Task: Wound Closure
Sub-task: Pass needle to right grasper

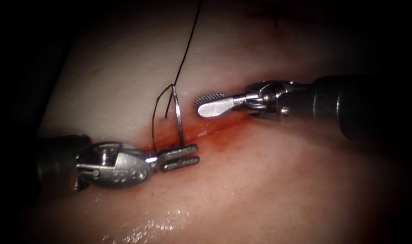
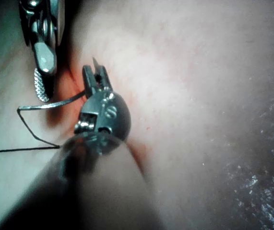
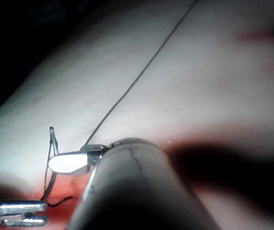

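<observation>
The tissue [image 1: 269, 180] carries a reddened cut [image 1: 206, 132]. The left tool [image 1: 181, 157] clamps the needle [image 1: 177, 115] near its point end, the needle standing clear of tissue. The right tool [image 1: 210, 105] sits narrowly parted, empty. Thread [image 1: 187, 49] should stay slack, the grip firm.

thread [image 1: 187, 49] runs off the endoscope view's top edge — far end unseen (needle [image 1: 177, 117] tip hidden at left tool [image 1: 181, 156] jaws)

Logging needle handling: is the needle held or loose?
Held: the left tool grips the needle near one end, above the tissue.
</observation>
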You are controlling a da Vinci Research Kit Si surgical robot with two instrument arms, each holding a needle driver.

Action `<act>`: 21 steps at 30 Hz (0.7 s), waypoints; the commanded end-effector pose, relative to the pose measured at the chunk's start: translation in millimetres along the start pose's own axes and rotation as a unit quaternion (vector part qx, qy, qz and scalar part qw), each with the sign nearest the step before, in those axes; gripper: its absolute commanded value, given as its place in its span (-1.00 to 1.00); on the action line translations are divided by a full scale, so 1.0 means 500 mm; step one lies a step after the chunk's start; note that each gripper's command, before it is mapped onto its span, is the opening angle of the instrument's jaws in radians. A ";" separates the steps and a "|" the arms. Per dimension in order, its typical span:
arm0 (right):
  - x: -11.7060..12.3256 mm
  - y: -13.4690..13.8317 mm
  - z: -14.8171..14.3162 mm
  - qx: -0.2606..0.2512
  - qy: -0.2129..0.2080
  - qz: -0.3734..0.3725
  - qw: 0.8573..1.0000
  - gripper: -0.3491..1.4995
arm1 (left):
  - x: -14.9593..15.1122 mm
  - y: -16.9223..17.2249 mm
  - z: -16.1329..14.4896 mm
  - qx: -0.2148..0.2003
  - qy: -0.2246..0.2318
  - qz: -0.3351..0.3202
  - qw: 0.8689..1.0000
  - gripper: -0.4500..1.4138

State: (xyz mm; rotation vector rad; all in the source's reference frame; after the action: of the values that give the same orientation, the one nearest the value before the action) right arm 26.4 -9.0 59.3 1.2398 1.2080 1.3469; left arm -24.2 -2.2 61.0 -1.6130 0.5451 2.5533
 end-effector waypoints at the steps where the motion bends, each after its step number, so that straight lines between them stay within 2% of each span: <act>1: 0.0000 0.0006 0.0030 0.001 -0.001 -0.002 1.000 0.78 | -0.0003 0.0003 0.0016 0.001 0.000 0.005 1.000 -1.00; 11: -0.0009 0.0014 0.0064 -0.008 -0.001 -0.005 1.000 0.76 | 0.0019 0.0012 0.0021 0.005 -0.008 0.022 1.000 -1.00; 21: -0.0022 0.0008 0.0067 -0.020 -0.015 0.003 1.000 0.62 | 0.0027 0.0009 0.0026 0.005 -0.009 0.028 1.000 -1.00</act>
State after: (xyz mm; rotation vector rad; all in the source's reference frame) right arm 29.0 -10.2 59.4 1.2302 1.1478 1.3486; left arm -25.4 -2.6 59.8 -1.5914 0.6097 2.5990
